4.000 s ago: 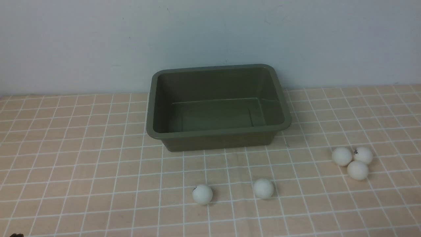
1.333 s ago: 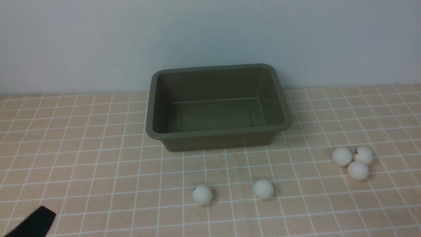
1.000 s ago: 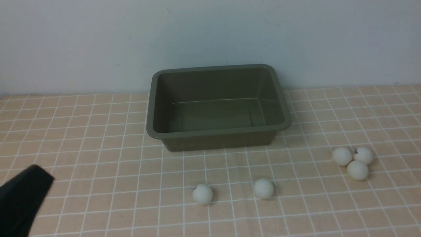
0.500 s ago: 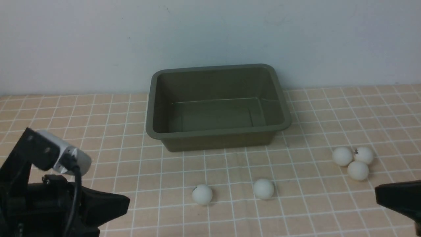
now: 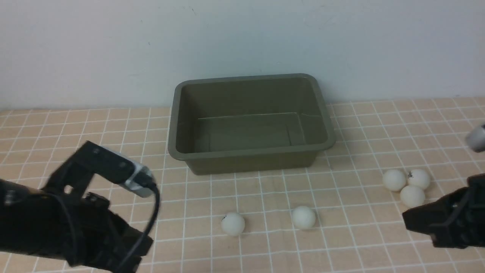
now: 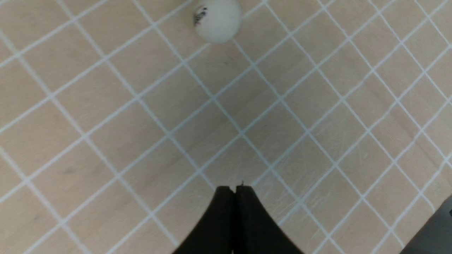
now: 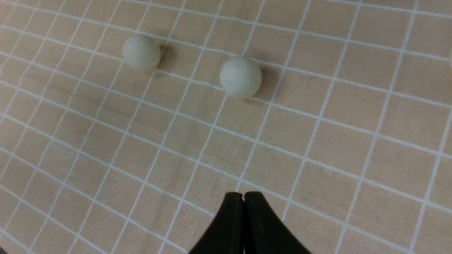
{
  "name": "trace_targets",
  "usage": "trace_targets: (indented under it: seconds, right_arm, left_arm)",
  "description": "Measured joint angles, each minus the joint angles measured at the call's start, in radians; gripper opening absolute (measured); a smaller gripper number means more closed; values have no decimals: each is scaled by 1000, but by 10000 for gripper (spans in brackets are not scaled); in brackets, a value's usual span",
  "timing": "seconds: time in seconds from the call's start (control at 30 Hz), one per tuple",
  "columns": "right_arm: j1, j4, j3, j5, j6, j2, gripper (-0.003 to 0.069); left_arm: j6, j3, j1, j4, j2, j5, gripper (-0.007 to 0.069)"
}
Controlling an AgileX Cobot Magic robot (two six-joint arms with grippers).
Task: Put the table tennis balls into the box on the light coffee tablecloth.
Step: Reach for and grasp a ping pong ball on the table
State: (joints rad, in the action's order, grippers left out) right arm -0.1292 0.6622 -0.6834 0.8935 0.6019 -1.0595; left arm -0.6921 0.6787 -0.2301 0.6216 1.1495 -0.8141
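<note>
Olive-green and rectangular, the plastic box (image 5: 250,153) stands on the peach-tan white-gridded tablecloth (image 5: 113,125); two small white table tennis balls (image 5: 233,223) lie apart in front of it, and a touching three-ball cluster (image 5: 412,196) lies to its right. The left claw (image 6: 234,188) and right claw (image 7: 243,195) are both closed on nothing.

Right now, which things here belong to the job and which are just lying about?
In the job:
white balls, all five lying on the checked cloth
green box, holding no ball yet
left claw and right claw, both shut

Just there:
pale wall behind; I see no stray things.
</note>
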Motion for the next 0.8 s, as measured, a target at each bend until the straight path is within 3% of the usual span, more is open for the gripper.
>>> trace_targets:
  seconds: [0.1,0.23,0.27,0.37,0.47,0.6,0.8]
  right_arm:
    - [-93,-67,-34,-37,-85,-47,-16]
    - [-226,-280,-122,-72,-305,-153,-16]
    - [-235,-292,-130,-74,-328,-163,-16]
    - [-277,-482,-190,-91,-522,-252,-16]
    - [-278,-559,-213,-105,-584,-306,-16]
    - [-278,-547,-230,-123,-593,-370,-16]
    - [-282,-414,-288,-129,-517,-493,10]
  left_arm:
    - [105,9,-93,-50,57,61,-69]
    - [327,82,-173,-235,173,88,-69]
    - [348,87,-175,-244,178,88,-69]
    - [496,187,-183,-396,265,85,-69]
    - [539,244,-183,-442,300,78,-69]
    - [551,276,-185,-458,318,72,-69]
    - [551,278,-137,-484,319,85,-69]
